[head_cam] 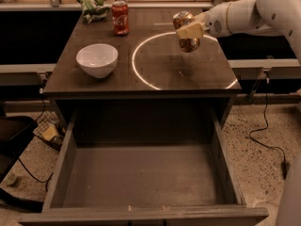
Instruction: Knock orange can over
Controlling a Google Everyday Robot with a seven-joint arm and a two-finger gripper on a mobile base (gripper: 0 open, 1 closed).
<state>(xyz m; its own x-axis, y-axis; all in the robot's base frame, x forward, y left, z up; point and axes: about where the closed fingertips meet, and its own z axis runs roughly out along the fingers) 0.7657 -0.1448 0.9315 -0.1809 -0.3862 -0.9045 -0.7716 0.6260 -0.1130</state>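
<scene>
The orange can [187, 42], golden-brown with a silver top, is near the back right of the dark table top [94, 86], inside a white ring mark. It leans slightly and seems lifted just off the surface. My gripper [186, 30] reaches in from the right on the white arm [244, 15]. It is shut on the can, with one pale finger [190, 31] lying across the can's front; the other finger is hidden behind the can.
A red cola can [120, 18] stands at the back, left of the orange can. A white bowl [97, 59] sits at the left. A green bag [91, 6] lies at the back left. An open drawer [141, 178] juts out below the table front. Cables lie on the floor.
</scene>
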